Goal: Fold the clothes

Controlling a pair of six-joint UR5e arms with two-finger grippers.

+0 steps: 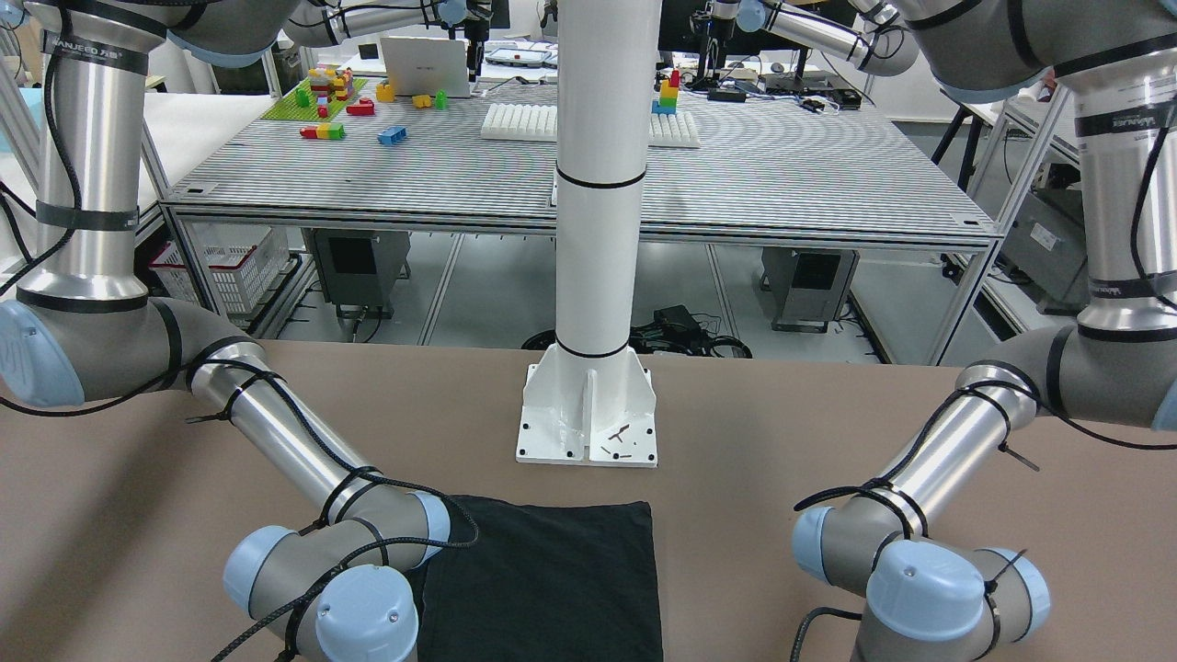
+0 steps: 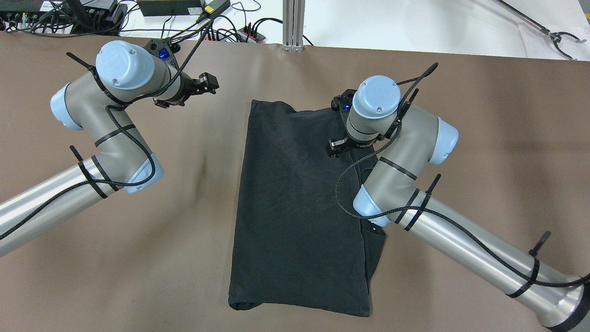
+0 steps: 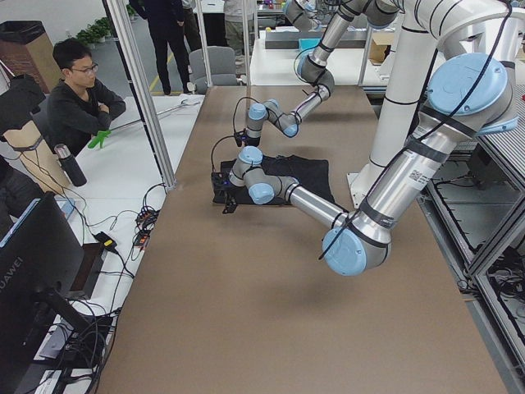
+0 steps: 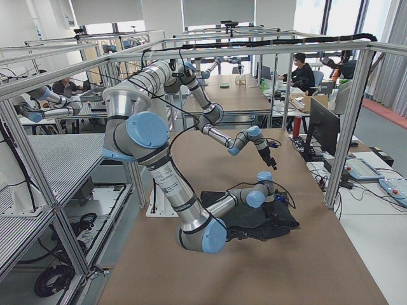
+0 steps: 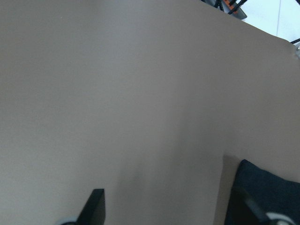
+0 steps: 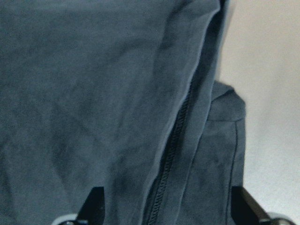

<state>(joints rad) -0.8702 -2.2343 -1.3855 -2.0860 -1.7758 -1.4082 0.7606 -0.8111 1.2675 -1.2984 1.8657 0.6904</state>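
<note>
The plain black fabric garment is spread on the brown worktop. Over its hemmed edge the right end effector is poised open and empty, seemingly to pinch it; the left end effector is parked open, clear.

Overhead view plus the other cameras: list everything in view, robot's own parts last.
Black soft fabric garment: one, black, flat at the table's centre.
Brown table top: one, brown, under the garment.
White pillar: one, white, bolted at the table's robot-side edge.
Toy bricks: several, mixed colours, on the grey slatted bench behind the robot.
Seated person: one, dark top, beside the table.
Left hand: one, black, open, over bare table beside the garment.
Right hand: one, black, open, above the garment's right side.
</note>
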